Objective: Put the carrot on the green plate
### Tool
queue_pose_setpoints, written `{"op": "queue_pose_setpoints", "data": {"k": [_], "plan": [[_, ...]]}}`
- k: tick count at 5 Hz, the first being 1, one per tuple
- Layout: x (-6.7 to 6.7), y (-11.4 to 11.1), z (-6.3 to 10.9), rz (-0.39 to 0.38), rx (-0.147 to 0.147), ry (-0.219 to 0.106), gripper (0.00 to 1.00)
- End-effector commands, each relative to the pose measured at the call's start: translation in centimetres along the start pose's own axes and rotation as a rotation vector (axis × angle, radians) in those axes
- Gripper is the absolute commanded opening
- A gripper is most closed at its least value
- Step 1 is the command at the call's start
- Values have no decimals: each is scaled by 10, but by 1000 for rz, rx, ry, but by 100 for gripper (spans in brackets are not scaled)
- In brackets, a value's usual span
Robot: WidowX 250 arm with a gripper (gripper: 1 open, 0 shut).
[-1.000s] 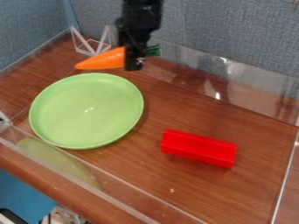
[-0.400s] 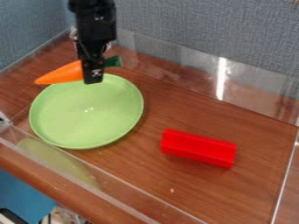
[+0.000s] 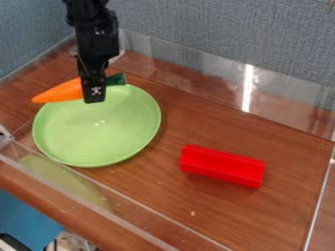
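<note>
Carrot (image 3: 59, 92) gripped between the fingers of a black robot gripper (image 3: 94, 94), above the far left edge of a round light-green plate (image 3: 97, 125) on a brown wooden tabletop (image 3: 170, 199). The pincer's jaws are closed around the carrot's thicker part, one finger on the side toward the viewer, with orange showing to the left of them and dark green to the right. The carrot's orange tapered tip points left and slightly down as seen from here, out past the plate's rim; its dark green stub end points right and slightly up, over the plate's far side. The long axis runs across the view, close to level, with a mild slant from lower left to upper right, and crosses the upright line of the gripper. Whether the carrot's underside touches the rim cannot be told from this angle. The plate lies flat, its shallow raised rim facing up and its middle bare. To the right of the plate, well apart from it, a red rectangular block (image 3: 221, 167) lies on the wood, its long side slanting down to the right. Grey walls (image 3: 236, 34) rise behind the table.
</note>
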State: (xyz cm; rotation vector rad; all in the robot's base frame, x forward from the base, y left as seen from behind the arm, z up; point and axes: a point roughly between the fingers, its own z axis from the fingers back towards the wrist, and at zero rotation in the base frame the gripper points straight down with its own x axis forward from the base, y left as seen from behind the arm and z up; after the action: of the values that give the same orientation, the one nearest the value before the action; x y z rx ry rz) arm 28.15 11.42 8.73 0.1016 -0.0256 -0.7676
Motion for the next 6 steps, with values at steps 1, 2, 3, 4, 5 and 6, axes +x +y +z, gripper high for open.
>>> {"op": "queue_pose_setpoints", "data": {"k": [1,2,3,4,5,6], "plan": [[-2,1,5,11,5,3,0],[-2,-1,5,16,-14,14,0],[-1,-2,6,18,-27,23,0],[1,-4,9,7,-37,33,0],[4,-5,13,2,-41,39,0],[4,-6,14,0,-49,43,0]]}}
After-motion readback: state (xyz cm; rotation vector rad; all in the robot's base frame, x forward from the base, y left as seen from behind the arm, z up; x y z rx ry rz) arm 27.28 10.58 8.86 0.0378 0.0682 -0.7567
